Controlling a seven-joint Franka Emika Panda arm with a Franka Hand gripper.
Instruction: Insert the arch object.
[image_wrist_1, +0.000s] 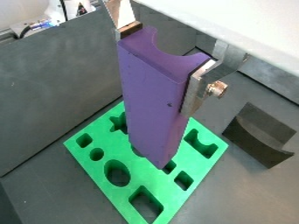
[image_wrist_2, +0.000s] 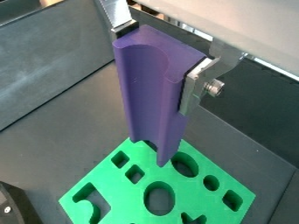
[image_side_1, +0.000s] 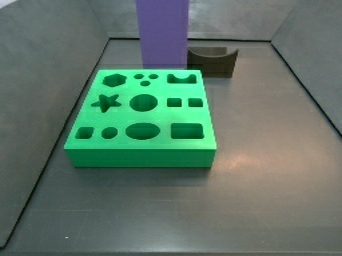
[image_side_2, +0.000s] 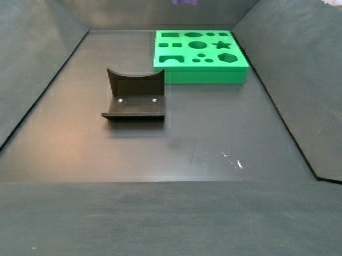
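My gripper (image_wrist_1: 160, 61) is shut on a tall purple column (image_wrist_1: 152, 96) with a semicircular groove down one side, which gives it an arch cross-section; this is the arch object. I hold it upright by its upper end, seen in both wrist views (image_wrist_2: 158, 87). Its lower end is over the green board (image_wrist_1: 100, 140) with shaped holes (image_wrist_2: 222, 175). In a side view the column (image_side_1: 163, 30) rises over the board's far edge (image_side_1: 147, 105), near an arch-shaped hole (image_side_1: 183, 77). The gripper is out of view in both side views.
The dark fixture (image_side_2: 134, 95), an L-shaped bracket with a curved top edge, stands on the floor beside the board (image_side_2: 201, 50). It also shows in a side view (image_side_1: 211, 60) and in a wrist view (image_wrist_1: 263, 131). Grey walls enclose the dark floor (image_side_1: 267, 170).
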